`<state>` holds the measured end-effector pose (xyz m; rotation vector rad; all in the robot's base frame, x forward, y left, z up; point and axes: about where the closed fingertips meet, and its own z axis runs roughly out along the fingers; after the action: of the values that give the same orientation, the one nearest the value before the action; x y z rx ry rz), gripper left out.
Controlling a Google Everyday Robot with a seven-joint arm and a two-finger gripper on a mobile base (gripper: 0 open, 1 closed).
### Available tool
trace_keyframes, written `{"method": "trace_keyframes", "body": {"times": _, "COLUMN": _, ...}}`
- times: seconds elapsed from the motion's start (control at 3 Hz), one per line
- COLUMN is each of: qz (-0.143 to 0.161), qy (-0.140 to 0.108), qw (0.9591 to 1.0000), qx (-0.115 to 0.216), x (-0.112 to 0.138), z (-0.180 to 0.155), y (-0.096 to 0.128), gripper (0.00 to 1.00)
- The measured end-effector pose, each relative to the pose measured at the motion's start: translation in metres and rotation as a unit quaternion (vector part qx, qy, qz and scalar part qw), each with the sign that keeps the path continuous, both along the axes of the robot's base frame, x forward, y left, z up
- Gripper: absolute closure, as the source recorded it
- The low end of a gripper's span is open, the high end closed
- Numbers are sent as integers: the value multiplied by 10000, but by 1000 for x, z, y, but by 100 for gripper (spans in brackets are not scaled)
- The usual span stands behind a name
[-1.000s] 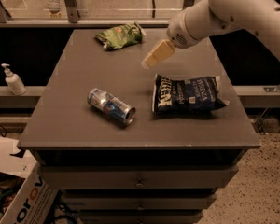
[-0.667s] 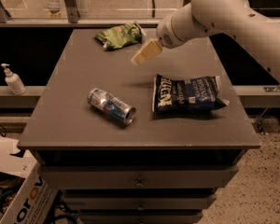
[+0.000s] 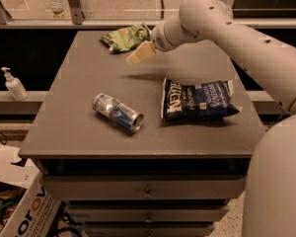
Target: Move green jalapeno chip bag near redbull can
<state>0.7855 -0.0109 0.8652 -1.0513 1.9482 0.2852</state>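
Beige gripper (image 3: 140, 53) hovered just beside crinkled light-green foil chip bag (image 3: 124, 37), open/shut unclear; slim silver-blue metal can (image 3: 118, 113) lay well apart.

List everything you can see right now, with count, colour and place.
green jalapeno chip bag: one, light green, table's far edge.
redbull can: one, silver-blue, on its side, table's front-left.
blue chip bag: one, dark blue, flat, right of can.
table: one, grey, drawers below.
pump bottle: one, white, ledge at left.
cardboard box: one, white, orange lettering, floor lower left.
gripper: one, beige, above table beside green bag.
arm: one, white, reaching from right.
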Motion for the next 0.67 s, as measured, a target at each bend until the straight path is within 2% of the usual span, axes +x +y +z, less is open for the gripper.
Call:
{"method": "trace_keyframes", "body": {"times": 0.33, "qz": -42, "qy": 168, "qw": 9994, "qx": 302, "x": 28, "z": -14, "y": 19, "gripper": 0}}
{"method": "trace_keyframes", "body": {"times": 0.67, "qz": -36, "qy": 212, "qw": 9978, "qx": 635, "x": 52, "z": -17, "y": 34, "gripper": 0}}
